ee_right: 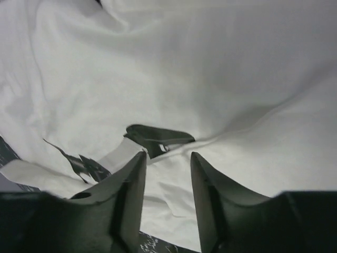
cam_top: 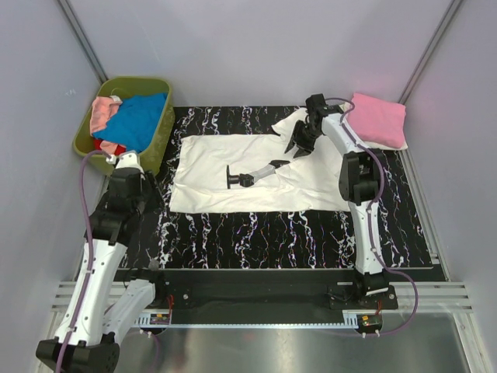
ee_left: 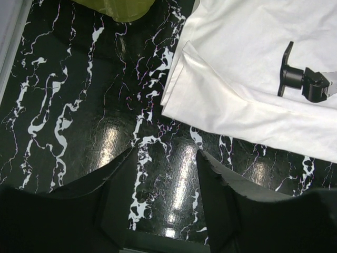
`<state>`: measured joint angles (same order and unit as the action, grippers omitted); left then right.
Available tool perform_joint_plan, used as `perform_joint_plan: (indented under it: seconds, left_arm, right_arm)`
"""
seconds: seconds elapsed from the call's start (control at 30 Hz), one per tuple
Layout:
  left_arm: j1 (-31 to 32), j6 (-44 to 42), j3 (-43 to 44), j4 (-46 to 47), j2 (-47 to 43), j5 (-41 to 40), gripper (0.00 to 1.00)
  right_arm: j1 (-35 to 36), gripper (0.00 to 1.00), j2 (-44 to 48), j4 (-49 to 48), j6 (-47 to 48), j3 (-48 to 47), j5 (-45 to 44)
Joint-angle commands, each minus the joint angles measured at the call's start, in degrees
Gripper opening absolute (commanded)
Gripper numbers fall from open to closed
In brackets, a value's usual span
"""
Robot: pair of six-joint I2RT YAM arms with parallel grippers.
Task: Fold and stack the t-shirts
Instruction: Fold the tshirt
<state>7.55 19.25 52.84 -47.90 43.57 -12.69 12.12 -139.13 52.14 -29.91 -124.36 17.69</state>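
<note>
The danger for you is at the right end effector [ee_right: 167, 155]. Its jaws stand parted over wrinkled cloth of the white t-shirt [ee_right: 210, 68]. If you close here, you may catch two layers, or only a loose wrinkle, and then the fold will come out crooked. Lifting too early could also drag the whole shirt across the desk [cam_top: 272, 241] and disturb its flat lower part. A small dark shape [ee_right: 158, 139] lies just ahead of the tips. I cannot tell what it is, so do not aim by it.

The right end effector is released, moderately parted, and nothing is pinched between its fingers. The cloth lies just under them, and I cannot tell whether the tips touch it. The left end effector [ee_left: 166, 153] is released too and holds nothing. It hangs over bare desk, and the shirt's edge is toward the upper right of its wrist view, near but apart.

In the top view the white t-shirt lies partly folded in the middle of the frame, with its print [cam_top: 252, 175] facing up. Its upper right corner is rumpled under the right end effector. A pink t-shirt [cam_top: 380, 120] lies folded at the upper right. The basket [cam_top: 165, 132] at the upper left holds a blue t-shirt [cam_top: 140, 120] and others. I judge that the first fold is already made.
</note>
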Motion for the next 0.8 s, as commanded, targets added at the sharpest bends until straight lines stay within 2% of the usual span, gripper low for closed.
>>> perform_joint_plan:
  seconds: [0.0, 0.07, 0.13, 0.23, 0.27, 0.3, 0.33, 0.4, 0.43, 0.53, 0.63, 0.7, 0.77]
  left_arm:
    - [-0.26, -0.79, -0.02, 2.46, 1.78, -0.41, 0.56]
    - [-0.26, -0.88, 0.25, 2.46, 3.0, 0.38, 0.6]
    - [-0.26, -0.88, 0.51, 2.29, 4.06, 1.17, 0.62]
    - [-0.26, -0.09, 1.3, 2.02, 6.52, 2.84, 0.64]
    - [-0.26, 0.35, 1.39, 2.11, 7.66, 4.58, 0.65]
    - [-0.26, 0.88, 1.39, 2.54, 8.36, 5.91, 0.66]
    - [-0.17, 1.93, 1.22, 2.98, 9.59, 7.31, 0.66]
    - [-0.08, 3.42, 0.08, 4.91, 10.65, 10.75, 0.67]
    - [0.09, 5.0, -0.97, 5.7, 11.79, 11.45, 0.67]
    - [0.53, 7.46, -2.91, 8.08, 14.25, 12.34, 0.67]
    - [0.8, 9.05, -4.75, 9.93, 16.53, 14.35, 0.67]
    - [0.89, 9.41, -5.38, 10.81, 17.6, 15.58, 0.67]
    - [0.89, 9.32, -6.25, 11.16, 18.74, 15.59, 0.67]
  right_arm:
    - [0.19, 0.52, -3.77, 8.66, 3.19, -12.47, 0.07]
    - [-0.16, 0.61, -2.82, 9.82, 4.33, -15.03, -1.69]
    - [-1.13, 0.64, 0.16, 9.21, 5.03, -12.77, -3.96]
    - [-4.37, 0.65, 11.13, 3.08, 3.64, 1.52, -5.83]
    - [-5.86, 0.65, 18.04, 0.71, 2.94, 11.75, -5.91]
    - [-7.27, 0.65, 21.32, -3.06, 2.32, 16.81, -5.92]
    - [-10.5, 0.65, 24.4, -4.23, 0.49, 25.91, -6.52]
    - [-13.68, 0.65, 31.88, -7.21, -0.84, 34.66, -7.06]
    - [-15.01, 0.65, 35.73, -8.1, -1.46, 42.54, -7.06]
    - [-17.65, 0.65, 39.63, -11.09, -2.17, 54.52, -8.37]
    - [-21.51, 0.63, 42.62, -14.16, -3.57, 62.09, -8.13]
    - [-26.59, 0.61, 43.59, -17.93, -4.01, 65.1, -4.79]
    - [-28.37, 0.59, 42.37, -19.09, -3.23, 66.52, -4.6]
